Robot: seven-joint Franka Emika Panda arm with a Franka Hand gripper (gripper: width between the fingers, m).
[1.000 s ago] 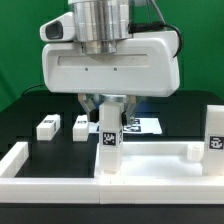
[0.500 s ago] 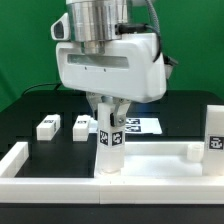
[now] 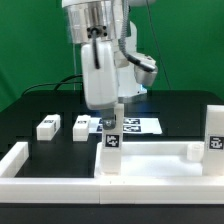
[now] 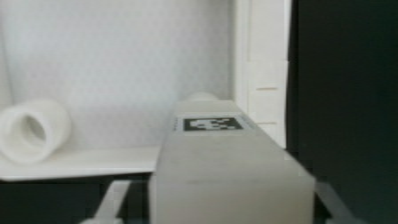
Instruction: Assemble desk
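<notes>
Though partly hidden behind it, claw [image 3: 112,122] tight on upright leg [image 3: 110,150], desk top [image 3: 160,172] cut off at frame edge.

The gripper [image 3: 110,119] has swung round edge-on (jaws pinched in) about the upright leg [image 3: 111,155].

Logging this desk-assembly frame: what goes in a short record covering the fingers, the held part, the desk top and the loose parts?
fingers: closed on the upright leg's top
upright leg: tagged, standing on the desk top; fills the wrist view too
desk top: lying flat in the foreground, rim up
loose legs: two on the black table, at and
second standing leg: at the exterior view's right edge
marker board: behind the upright leg
</notes>
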